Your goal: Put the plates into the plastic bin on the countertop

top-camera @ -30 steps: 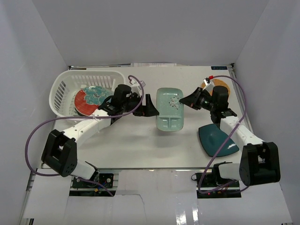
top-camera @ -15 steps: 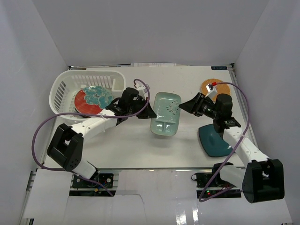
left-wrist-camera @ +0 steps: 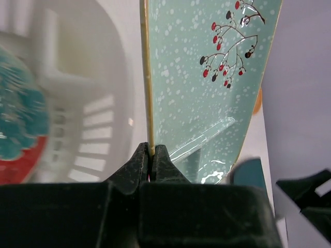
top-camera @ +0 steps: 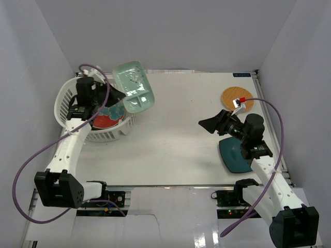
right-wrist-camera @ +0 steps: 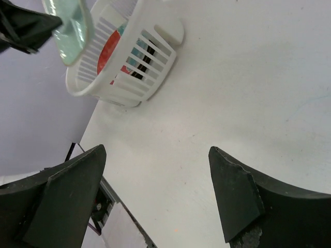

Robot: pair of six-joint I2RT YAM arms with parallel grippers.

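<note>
My left gripper (top-camera: 117,96) (left-wrist-camera: 151,154) is shut on the rim of the pale-green rectangular plate (top-camera: 135,86) (left-wrist-camera: 207,93), which hangs tilted above the right end of the white plastic bin (top-camera: 66,101) (right-wrist-camera: 135,77). A red-and-teal floral plate (top-camera: 102,120) (left-wrist-camera: 20,129) lies in the bin. An orange woven plate (top-camera: 232,96) lies at the far right of the countertop (top-camera: 176,144). Nearer, partly under my right arm, lies a dark-teal square plate (top-camera: 234,156). My right gripper (top-camera: 209,124) (right-wrist-camera: 155,191) hovers open over bare countertop, nothing between its fingers.
Pale grey walls (top-camera: 36,62) close in the countertop on the left, back and right. The bin stands against the left wall. The left arm's purple cable (top-camera: 31,160) loops over the near left edge.
The left gripper closed on the pale-green plate at mid-table and carried it up and left to above the bin. The right gripper opened and moved slightly towards the near edge.
</note>
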